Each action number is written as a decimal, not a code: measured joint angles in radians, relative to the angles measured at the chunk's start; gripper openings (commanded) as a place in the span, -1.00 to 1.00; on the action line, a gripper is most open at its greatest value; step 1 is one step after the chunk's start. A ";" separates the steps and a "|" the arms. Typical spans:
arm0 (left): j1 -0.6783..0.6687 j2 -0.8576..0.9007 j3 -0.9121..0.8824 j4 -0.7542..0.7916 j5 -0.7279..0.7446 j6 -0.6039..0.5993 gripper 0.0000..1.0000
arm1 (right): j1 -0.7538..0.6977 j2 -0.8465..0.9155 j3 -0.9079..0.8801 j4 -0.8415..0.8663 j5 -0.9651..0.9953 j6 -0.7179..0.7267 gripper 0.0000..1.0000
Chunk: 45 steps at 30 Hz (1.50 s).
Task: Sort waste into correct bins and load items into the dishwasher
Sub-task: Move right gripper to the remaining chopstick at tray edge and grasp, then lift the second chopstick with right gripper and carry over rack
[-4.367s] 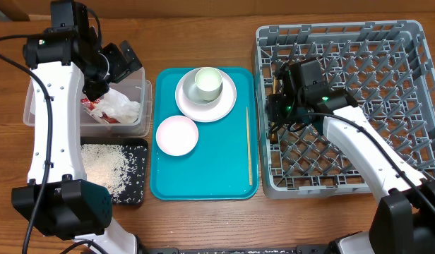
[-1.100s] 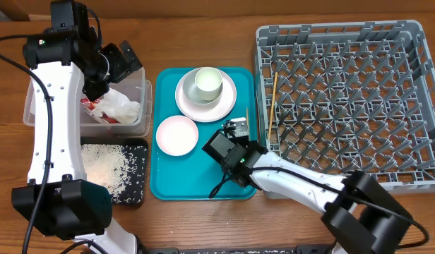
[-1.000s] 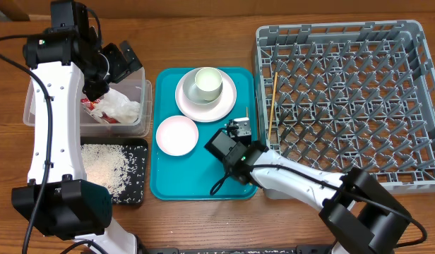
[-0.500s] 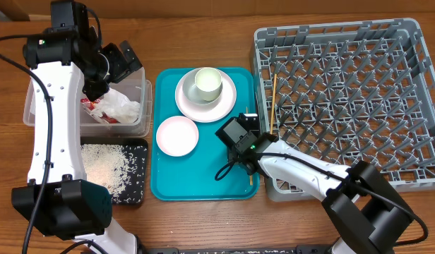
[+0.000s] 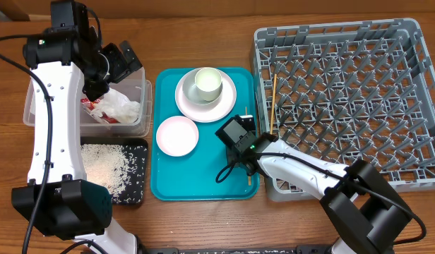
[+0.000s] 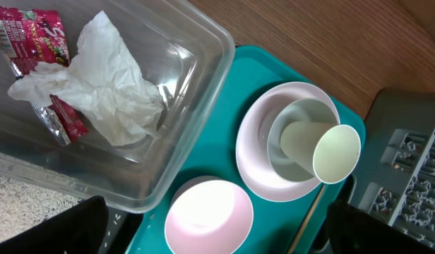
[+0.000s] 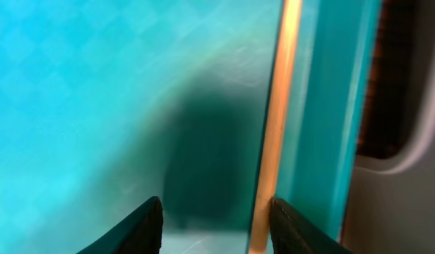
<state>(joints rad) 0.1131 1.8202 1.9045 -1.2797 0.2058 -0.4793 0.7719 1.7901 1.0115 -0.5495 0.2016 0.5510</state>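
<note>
The right gripper [image 7: 216, 215] is low over the teal tray [image 7: 97, 85] with its jaws apart. One wooden chopstick [image 7: 277, 127] lies between them, close against one finger and well apart from the other. The left gripper [image 6: 217, 229] is spread wide and holds nothing: a small bowl [image 6: 207, 215] shows further out between its jaws, and the clear tub [image 6: 203, 77] with the tissue [image 6: 108, 92] and red wrapper [image 6: 27, 35] is below it.
</note>
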 measured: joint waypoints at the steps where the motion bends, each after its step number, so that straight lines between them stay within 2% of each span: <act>1: 0.000 0.000 0.000 0.000 0.000 0.000 1.00 | 0.000 0.000 0.000 0.000 -0.008 -0.011 -0.08; 4: 0.000 0.000 0.000 0.000 0.000 0.000 1.00 | 0.000 0.000 0.000 -0.008 -0.027 -0.038 -0.19; 6: 0.000 0.000 0.000 0.000 0.000 0.000 1.00 | 0.000 0.000 0.000 -0.013 -0.033 -0.047 -0.35; 9: 0.000 0.000 0.000 0.000 0.000 0.000 1.00 | 0.000 0.001 0.000 -0.016 -0.041 -0.055 -0.36; 17: 0.000 0.000 0.000 0.000 0.000 0.000 1.00 | 0.000 0.001 0.000 -0.018 -0.045 -0.061 -0.66; 27: 0.000 0.000 0.000 0.000 0.000 0.000 1.00 | -0.005 0.001 0.009 -0.041 -0.047 -0.063 -0.81; 32: 0.000 0.000 0.000 0.000 0.000 0.000 1.00 | -0.021 0.001 0.047 -0.050 -0.047 -0.062 -0.81; 33: 0.000 0.000 0.000 0.000 0.000 0.000 1.00 | -0.024 0.001 0.050 -0.048 -0.047 -0.061 -0.73; 34: 0.000 0.000 0.000 0.000 0.000 0.000 1.00 | -0.025 0.001 0.051 -0.050 -0.047 -0.060 -0.49; 35: 0.000 0.000 0.000 0.000 0.000 0.000 1.00 | -0.025 0.001 0.051 -0.050 -0.048 -0.056 -0.45; 45: 0.000 0.000 0.000 0.000 0.000 0.000 1.00 | -0.025 0.001 0.048 -0.020 -0.048 -0.061 -0.45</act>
<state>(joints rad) 0.1131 1.8202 1.9045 -1.2797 0.2058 -0.4793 0.7467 1.7912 1.0595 -0.5694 0.1535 0.4896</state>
